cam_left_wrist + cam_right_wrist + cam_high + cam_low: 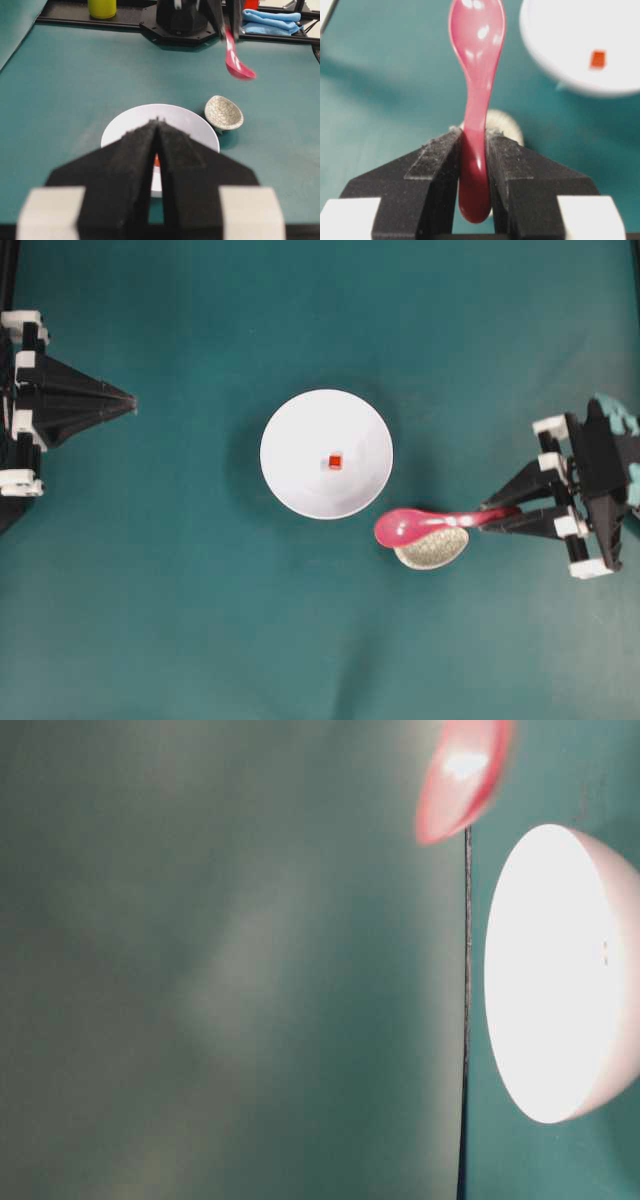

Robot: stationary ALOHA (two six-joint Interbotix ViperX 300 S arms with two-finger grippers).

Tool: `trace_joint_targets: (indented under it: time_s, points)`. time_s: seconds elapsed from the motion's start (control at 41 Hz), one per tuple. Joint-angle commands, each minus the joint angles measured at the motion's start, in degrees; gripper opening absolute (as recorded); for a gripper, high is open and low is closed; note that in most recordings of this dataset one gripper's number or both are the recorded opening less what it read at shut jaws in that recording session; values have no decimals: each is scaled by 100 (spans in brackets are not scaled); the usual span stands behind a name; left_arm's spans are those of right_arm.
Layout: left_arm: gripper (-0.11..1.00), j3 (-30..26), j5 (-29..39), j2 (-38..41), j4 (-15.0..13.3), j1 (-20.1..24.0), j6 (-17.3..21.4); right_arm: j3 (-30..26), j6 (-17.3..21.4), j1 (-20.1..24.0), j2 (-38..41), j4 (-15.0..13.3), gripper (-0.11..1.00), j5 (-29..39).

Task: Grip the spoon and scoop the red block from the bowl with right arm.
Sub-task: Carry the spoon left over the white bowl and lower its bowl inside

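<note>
Overhead, teal table (200,620) fills the view, with the left arm's gripper (128,402) parked at the left edge, pointing toward the middle, jaws pressed together with nothing between them; the left wrist view shows the same, fingers (132,165) meeting at the tips. White bowl (326,454) sits mid-table, upright. Right arm's gripper (488,518) reaches in from the right edge, clamped on the handle of the pink spoon (420,526); the right wrist view shows the handle squeezed between both pads (437,165), its tail end poking out behind the jaws. Spoon scoop points toward the bowl and hangs clear of the table, above a small speckled beige dish (432,548) that stands just beside the bowl's rim on the right arm's side. From the left wrist view the spoon is tilted, scoop lower than handle, well above that dish. Table-level view is blurred and sideways, so only a pink blob (462,775), probably the scoop, and the bowl wall show. Red block (335,462) lies in the bowl's centre, untouched by the spoon.
</note>
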Motion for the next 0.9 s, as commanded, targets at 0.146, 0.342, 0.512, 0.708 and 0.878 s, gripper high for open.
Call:
trace_joint_targets:
  time_s: [0.146, 0.342, 0.512, 0.708, 0.878]
  points:
    - [0, -141, -35, 35, 9, -44, 0, -844, -9, -642, -360, -9, 23, 888]
    - [0, -132, -26, 44, 18, -97, 0, -1020, 0, -686, -343, 0, 23, 1494]
    - [0, -132, -26, 44, 9, -97, 9, -1143, 26, -686, -343, 9, 23, 1547]
    - [0, -141, -26, 44, 9, -105, 9, -1362, 633, -694, -220, 18, 23, 1617]
    - [0, -132, -26, 44, 9, -105, 9, -1582, 1600, -747, -18, 18, 23, 1793]
